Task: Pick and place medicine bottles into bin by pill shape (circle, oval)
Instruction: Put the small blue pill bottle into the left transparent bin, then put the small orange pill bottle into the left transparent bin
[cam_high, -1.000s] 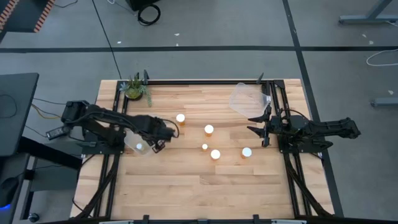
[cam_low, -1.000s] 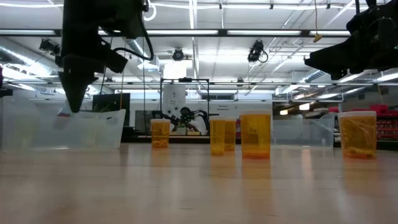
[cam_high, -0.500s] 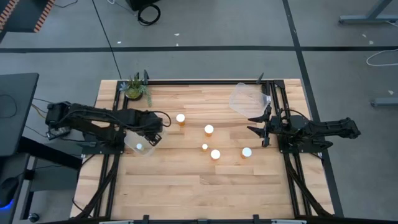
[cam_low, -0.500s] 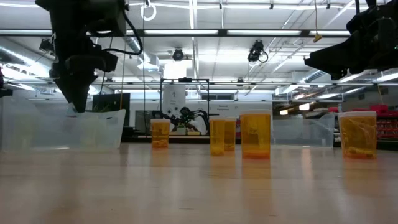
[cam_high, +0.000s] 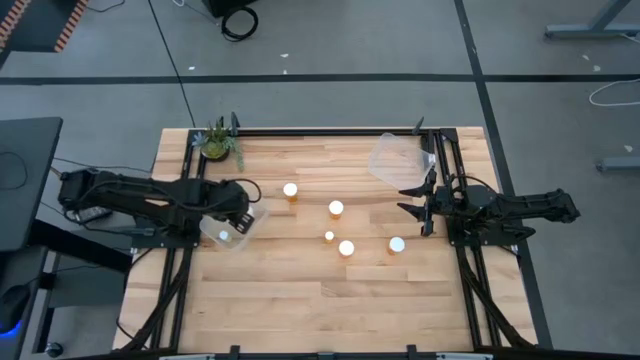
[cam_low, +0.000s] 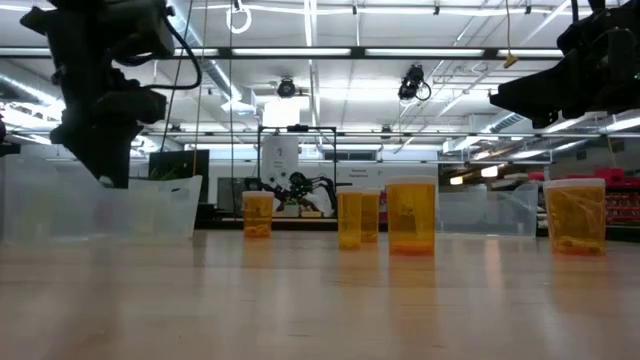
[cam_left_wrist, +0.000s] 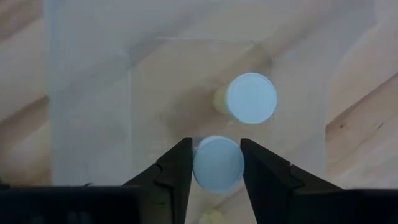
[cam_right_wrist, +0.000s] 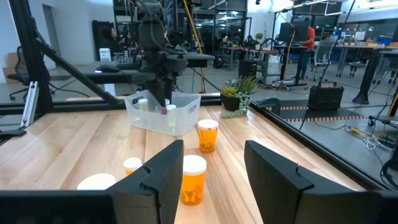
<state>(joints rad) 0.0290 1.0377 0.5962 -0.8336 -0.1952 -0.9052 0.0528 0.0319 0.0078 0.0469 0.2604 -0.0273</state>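
Observation:
My left gripper (cam_high: 243, 212) is over the clear bin (cam_high: 226, 232) at the table's left and is shut on a white-capped medicine bottle (cam_left_wrist: 217, 164). Another capped bottle (cam_left_wrist: 250, 98) lies inside that bin. Several amber bottles with white caps stand mid-table: one at the far left of the group (cam_high: 290, 190), one in the middle (cam_high: 336, 208), and one nearest the right arm (cam_high: 397, 244). My right gripper (cam_high: 420, 206) is open and empty at the table's right, level with the bottles. In the low view my left gripper (cam_low: 106, 172) hangs at the bin's rim. My left gripper pinches the bottle's round white cap (cam_left_wrist: 200, 163) between its two fingers, one on each side of the cap. The fingers come from above, pointing down. The bottle hangs upright below them over the inside of the bin; its body is hidden under the cap.
A second clear bin (cam_high: 395, 158) sits at the far right of the table. A green potted plant (cam_high: 217, 140) stands at the far left corner. Black frame rails (cam_high: 452, 190) run along both side edges. Bare wood lies along the near half.
My left gripper has barely moved and is still over the bin, staying shut. The standing bottles and my right arm have kept still.

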